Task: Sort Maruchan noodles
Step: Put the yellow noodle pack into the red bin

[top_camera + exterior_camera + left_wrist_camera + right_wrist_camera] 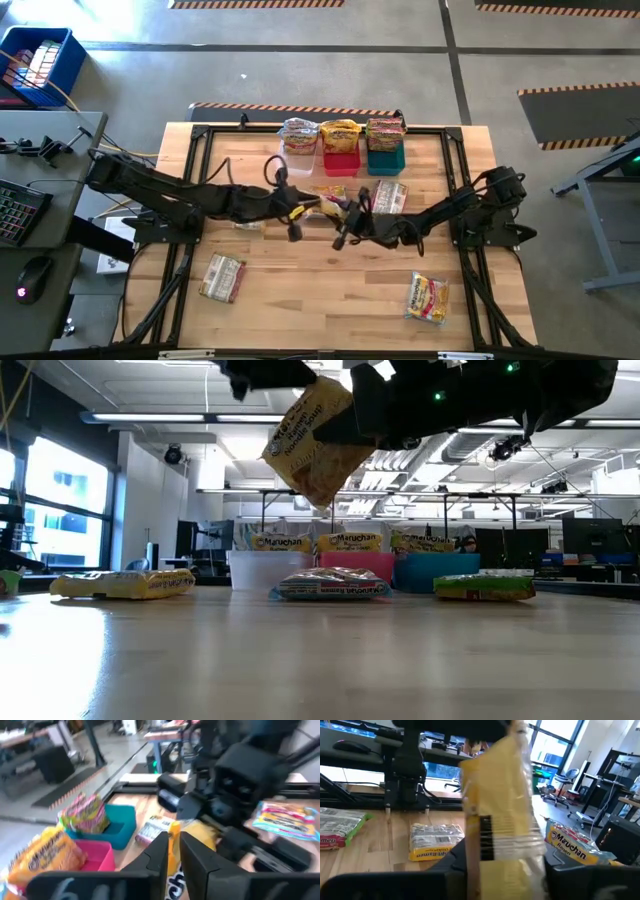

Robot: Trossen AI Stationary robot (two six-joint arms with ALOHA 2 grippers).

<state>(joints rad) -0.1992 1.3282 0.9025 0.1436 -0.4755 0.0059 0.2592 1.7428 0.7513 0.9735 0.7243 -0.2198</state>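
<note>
High view: yellow packet (pixel 333 205) held between left pincer (pixel 298 213) and right pincer (pixel 352 215).

Two dark, cable-draped jointed arms

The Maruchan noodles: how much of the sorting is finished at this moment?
Done: the clear bin, red bin and teal bin each hold packets. In hand: both the left gripper and right gripper grip one yellow packet in the air. Left: five packets on the table.
</note>
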